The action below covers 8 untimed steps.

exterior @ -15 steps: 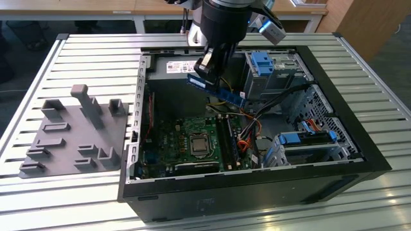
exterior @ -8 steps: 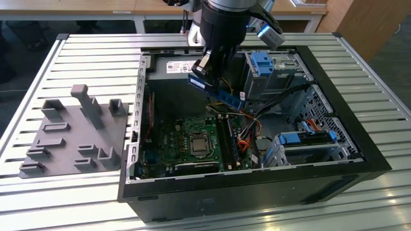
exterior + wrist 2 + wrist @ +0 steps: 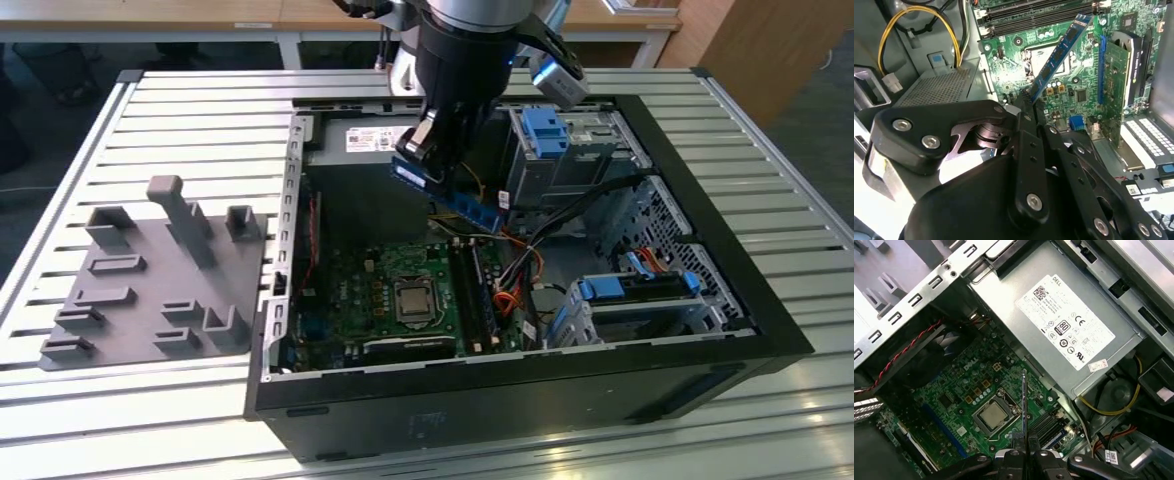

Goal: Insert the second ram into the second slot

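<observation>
- Gripper [image 3: 424, 150] pinches the second ram [image 3: 454, 200] near its middle (stick tilted), probably to keep its contact edge free.
- Memory slots [image 3: 475, 295] lie below the gripper, well apart; the stick isn't seated.

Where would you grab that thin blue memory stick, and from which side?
Probably across its two flat faces near the middle, as the gripper holds the ram now: it is thin and flat, so a pinch leaves its long edges free.

Slatted metal table [image 3: 174, 110] carries an open computer case [image 3: 534, 400] and grey holder [image 3: 147, 290].
</observation>
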Motion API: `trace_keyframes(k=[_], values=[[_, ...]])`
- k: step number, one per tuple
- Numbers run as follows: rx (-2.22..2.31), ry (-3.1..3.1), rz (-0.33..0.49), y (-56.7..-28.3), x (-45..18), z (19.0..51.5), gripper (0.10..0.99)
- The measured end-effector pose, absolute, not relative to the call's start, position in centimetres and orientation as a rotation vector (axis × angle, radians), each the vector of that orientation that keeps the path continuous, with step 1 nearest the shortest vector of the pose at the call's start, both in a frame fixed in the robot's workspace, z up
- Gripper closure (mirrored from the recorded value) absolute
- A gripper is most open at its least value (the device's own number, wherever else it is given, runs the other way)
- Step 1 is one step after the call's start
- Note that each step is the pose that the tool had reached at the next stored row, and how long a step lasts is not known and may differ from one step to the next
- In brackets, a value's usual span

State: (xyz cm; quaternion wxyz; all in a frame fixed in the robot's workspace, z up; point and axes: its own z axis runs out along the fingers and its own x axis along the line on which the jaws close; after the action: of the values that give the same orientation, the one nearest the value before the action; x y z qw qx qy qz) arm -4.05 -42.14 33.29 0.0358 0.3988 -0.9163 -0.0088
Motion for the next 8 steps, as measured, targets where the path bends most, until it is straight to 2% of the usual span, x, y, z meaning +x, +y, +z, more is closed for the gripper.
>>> trace_keyframes(k=[8], values=[[1.18,-2.834,-0.029,-42.14,-4.05,32.6,0.949]])
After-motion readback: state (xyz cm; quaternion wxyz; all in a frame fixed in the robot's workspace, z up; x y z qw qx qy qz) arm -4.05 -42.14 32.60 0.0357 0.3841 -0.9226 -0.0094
